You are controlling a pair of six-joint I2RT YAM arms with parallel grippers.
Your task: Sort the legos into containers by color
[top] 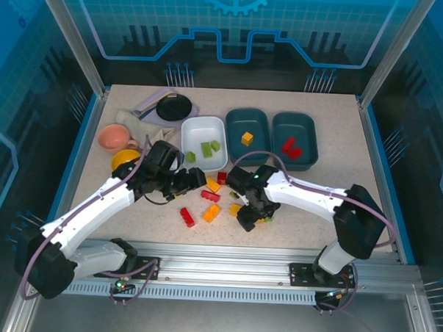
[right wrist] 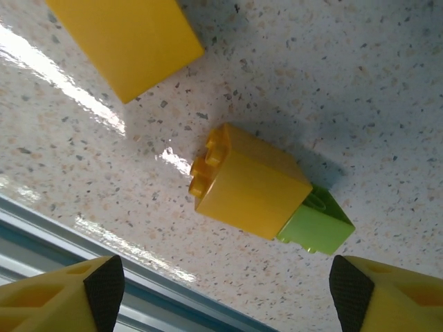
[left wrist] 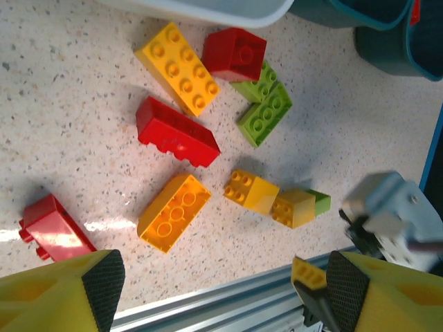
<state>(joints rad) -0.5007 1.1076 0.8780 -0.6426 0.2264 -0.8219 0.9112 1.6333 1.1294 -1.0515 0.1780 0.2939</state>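
right tool [right wrist: 226, 287] spread wide over a yellow lego [right wrist: 249, 187] on the desk [right wrist: 387, 104] by the front rail [right wrist: 62, 238], green lego [right wrist: 317, 223] touching its end, maybe clipped on; i fear a grab lifts both and green lands with yellow; left tool [left wrist: 225, 283] spread too, holding nothing.

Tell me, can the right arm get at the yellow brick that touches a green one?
Probably yes. The right gripper is open and faces the yellow brick, with nothing between. The green brick touching it may come along.

Legos [top: 211, 197] crowd the table [top: 339, 127] centre (far-right corner lies open).
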